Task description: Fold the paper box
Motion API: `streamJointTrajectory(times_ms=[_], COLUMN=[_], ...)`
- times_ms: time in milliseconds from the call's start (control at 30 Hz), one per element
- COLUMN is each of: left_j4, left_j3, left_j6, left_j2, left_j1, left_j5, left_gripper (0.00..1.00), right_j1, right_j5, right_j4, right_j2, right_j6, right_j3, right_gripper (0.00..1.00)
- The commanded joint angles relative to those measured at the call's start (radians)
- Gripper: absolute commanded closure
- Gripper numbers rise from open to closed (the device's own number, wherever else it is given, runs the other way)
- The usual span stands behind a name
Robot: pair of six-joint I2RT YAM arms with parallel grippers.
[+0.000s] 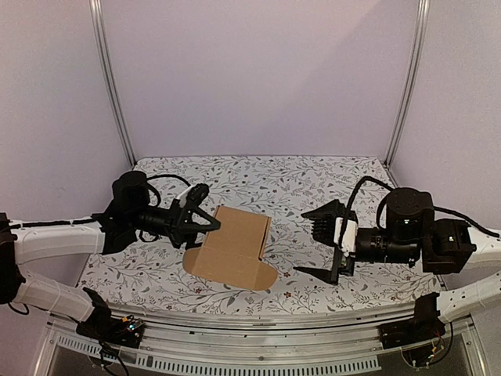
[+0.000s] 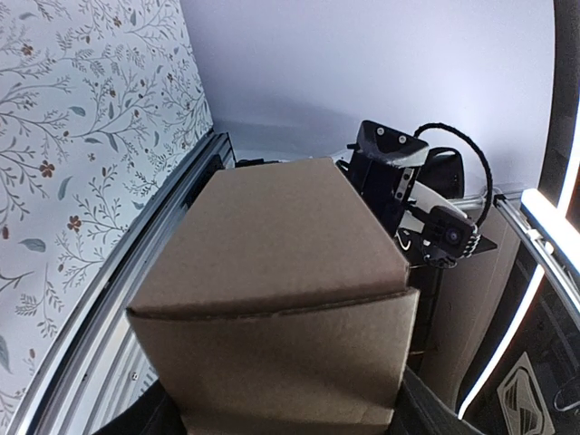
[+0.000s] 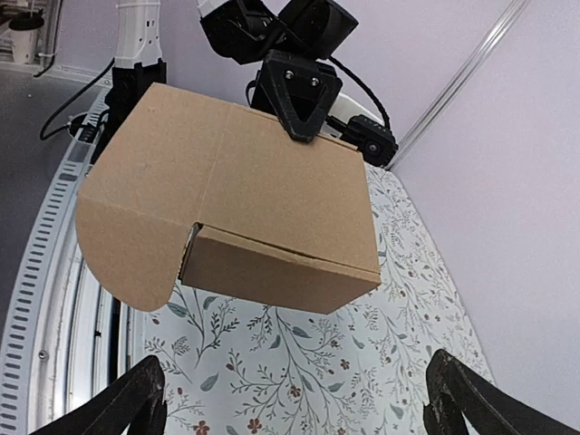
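The paper box [image 1: 231, 247] is plain brown cardboard, partly folded, held up above the floral table with a rounded flap [image 1: 264, 278] sticking out at the near right. My left gripper [image 1: 205, 222] is closed over its left wall. In the left wrist view the paper box [image 2: 272, 272] fills the space between the dark fingers [image 2: 435, 412]. My right gripper [image 1: 301, 244] hangs wide open to the right of the box, apart from it. The right wrist view shows the paper box [image 3: 236, 199] ahead of my right gripper [image 3: 299, 408], with one left finger [image 3: 299, 95] on its far top edge.
The floral tablecloth [image 1: 313, 184] covers the table. A metal rail [image 1: 274, 345] runs along the near edge. Two slanted frame posts [image 1: 113, 86] [image 1: 407, 86] stand at the back corners before a plain wall.
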Motion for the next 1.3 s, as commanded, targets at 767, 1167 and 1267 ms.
streamJointTrajectory(times_ms=[767, 1167, 1267], left_j4=[0.022, -0.129, -0.144], left_j3=[-0.049, -0.031, -0.03], left_j6=[-0.062, 0.004, 0.015], left_j2=[-0.24, -0.289, -0.293], left_j1=[0.03, 0.02, 0.019], left_j5=[0.232, 0.252, 0.253], left_gripper=[0.51, 0.52, 0.53], right_j1=[0.481, 0.466, 0.448], right_j5=[0.664, 0.542, 0.538], right_j4=[0.768, 0.908, 0.918], right_j2=[0.336, 0.452, 0.465], right_j6=[-1.271, -1.412, -1.405], right_j3=[-0.048, -0.012, -0.008], right_gripper=[0.01, 0.01, 0.01])
